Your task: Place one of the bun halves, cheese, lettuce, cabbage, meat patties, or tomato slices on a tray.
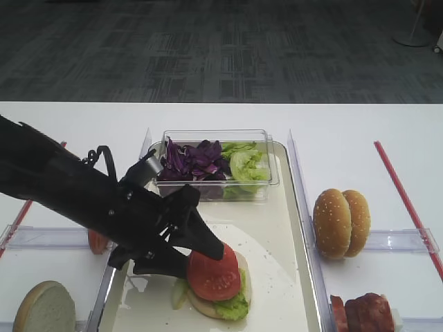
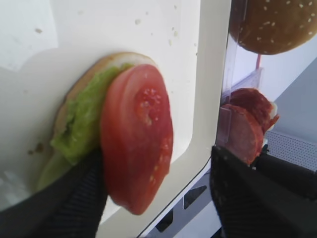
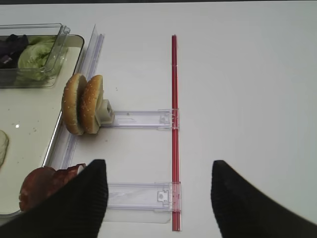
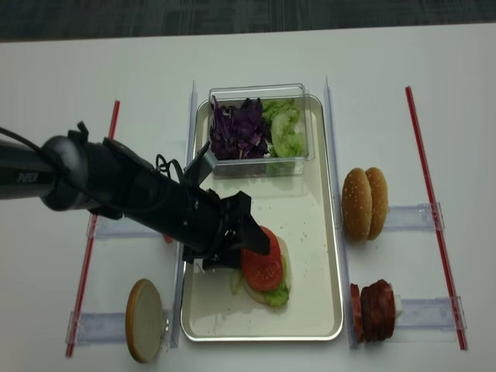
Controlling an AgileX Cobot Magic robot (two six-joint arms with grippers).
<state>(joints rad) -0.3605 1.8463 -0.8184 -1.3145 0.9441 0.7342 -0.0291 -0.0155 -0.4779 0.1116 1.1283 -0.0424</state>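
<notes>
A tomato slice (image 1: 213, 273) (image 2: 137, 148) (image 4: 262, 267) lies on lettuce (image 2: 81, 119) and a pale bun half (image 2: 99, 67) on the cream tray (image 1: 277, 277) (image 4: 310, 263). My left gripper (image 1: 201, 256) (image 2: 157, 163) (image 4: 246, 249) is low over the stack and open. One finger touches the slice's edge and the other is close by it, well inside the tray rim. My right gripper (image 3: 158, 166) hangs open above the bare table right of the tray, with nothing between its fingers. It does not show in the exterior views.
A clear tub (image 1: 270, 155) at the tray's far end holds purple cabbage (image 1: 194, 160) and more lettuce (image 1: 246, 166). Right of the tray stand two sesame bun halves (image 1: 340, 221) (image 3: 83, 104) and meat patties (image 1: 363, 312) (image 3: 42, 186) in clear holders. A pale bun half (image 1: 45, 310) stands at the left front. Red strips (image 3: 174, 124) lie on the table.
</notes>
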